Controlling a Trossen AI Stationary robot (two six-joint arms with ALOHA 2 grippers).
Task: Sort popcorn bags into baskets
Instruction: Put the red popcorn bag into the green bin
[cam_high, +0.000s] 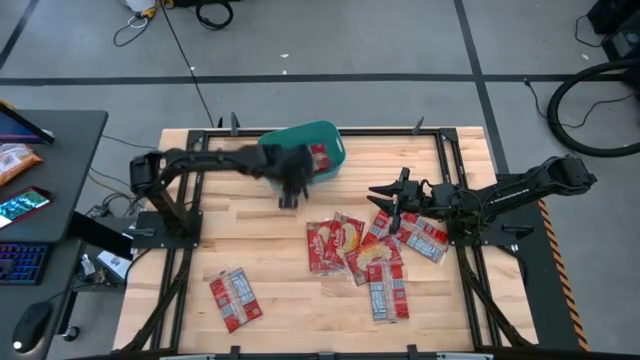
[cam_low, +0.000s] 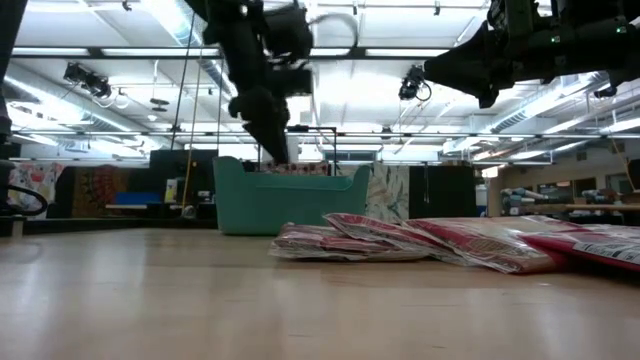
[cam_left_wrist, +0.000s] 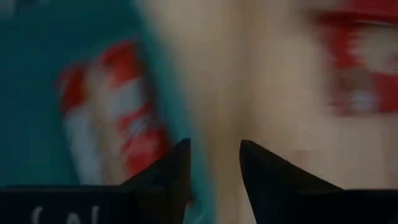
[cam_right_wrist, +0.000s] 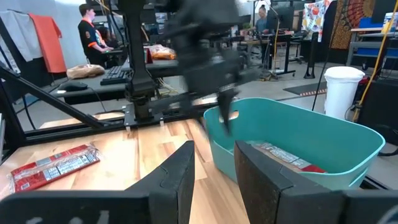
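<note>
Popcorn bags (cam_high: 360, 250): we see most heaped mid-surface, one lone bag (cam_high: 234, 299) apart, one inside teal basket (cam_high: 325, 140). Left gripper (cam_high: 289, 198) beside basket rim, jaws parted, empty. Right gripper (cam_high: 383, 200) over heap, jaws parted, empty. Between bags; next calls for descent, pinch on top bag.

The teal basket (cam_high: 305, 152) stands at the table's (cam_high: 260, 250) far edge, with the left gripper (cam_high: 290, 196) blocking its near rim. A heap of popcorn bags (cam_high: 365, 255) crowds the right-center. 1 bag (cam_high: 233, 298) lies toward the near-left corner; bare wood lies between them.
</note>
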